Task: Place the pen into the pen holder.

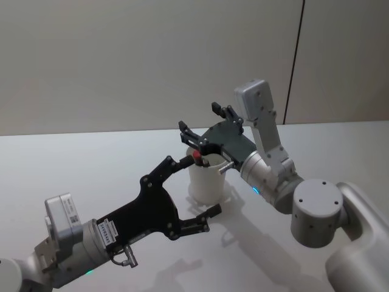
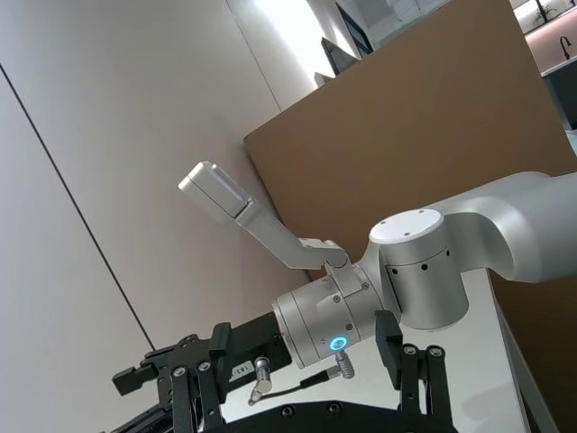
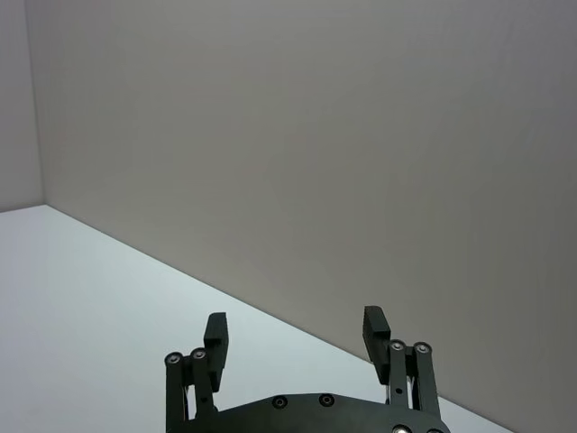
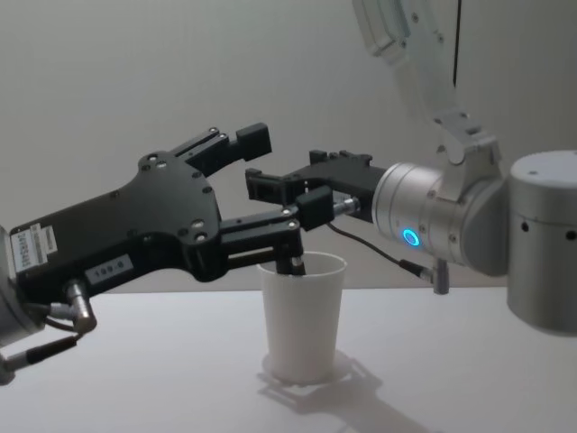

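White table (image 1: 73, 164) — grey wall (image 1: 146, 61) behind, brown board (image 2: 433, 135) beside it

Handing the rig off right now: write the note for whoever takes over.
Left gripper: open, holding nothing, one finger at the pen holder rim.
Right gripper: open, empty, just above the holder.
The pen holder stands upright on the table.
The pen: a red end shows at the rim; it looks to be inside.
Done: the drop, apparently.
Left: confirm the pen is seated, then draw both arms clear without tipping the holder.
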Controlling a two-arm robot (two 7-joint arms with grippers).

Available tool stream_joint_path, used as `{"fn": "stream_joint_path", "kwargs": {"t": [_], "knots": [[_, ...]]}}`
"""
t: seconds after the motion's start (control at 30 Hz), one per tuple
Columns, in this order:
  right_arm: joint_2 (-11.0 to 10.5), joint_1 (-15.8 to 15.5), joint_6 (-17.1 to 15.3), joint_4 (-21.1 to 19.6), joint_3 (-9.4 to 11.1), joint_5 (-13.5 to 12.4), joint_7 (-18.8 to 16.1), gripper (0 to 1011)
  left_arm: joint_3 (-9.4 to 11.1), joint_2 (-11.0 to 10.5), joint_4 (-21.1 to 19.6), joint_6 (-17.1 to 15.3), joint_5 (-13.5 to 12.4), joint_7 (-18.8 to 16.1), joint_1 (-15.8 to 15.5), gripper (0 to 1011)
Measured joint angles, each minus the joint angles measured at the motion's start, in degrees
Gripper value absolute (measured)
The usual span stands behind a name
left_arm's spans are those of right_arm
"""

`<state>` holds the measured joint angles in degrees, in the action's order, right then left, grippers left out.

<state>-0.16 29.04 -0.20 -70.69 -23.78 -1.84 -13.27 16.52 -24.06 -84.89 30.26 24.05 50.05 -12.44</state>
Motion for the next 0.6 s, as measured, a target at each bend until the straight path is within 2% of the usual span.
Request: {"fn": "stream_joint_path", "kwargs": {"t": [0.03,0.07,0.13,0.6], "knots": [[0.0,0.1,0.0,0.1,0.0,0.0,0.0,933,0.0,0.0,0.0,0.0,0.0,0.0,0.0,1002],[0.0,0.1,0.1,0.2,0.1,-0.1,0.0,933,0.0,0.0,0.0,0.0,0.0,0.0,0.0,1002],[0.1,0.2,0.2,0.3,0.1,-0.1,-0.1,1001,0.0,0.0,0.0,0.0,0.0,0.0,0.0,1002],[-0.3,-0.3,1.4,-1.1,0.3,0.0,0.8,1001,0.0,0.0,0.0,0.0,0.0,0.0,0.0,1002]]}}
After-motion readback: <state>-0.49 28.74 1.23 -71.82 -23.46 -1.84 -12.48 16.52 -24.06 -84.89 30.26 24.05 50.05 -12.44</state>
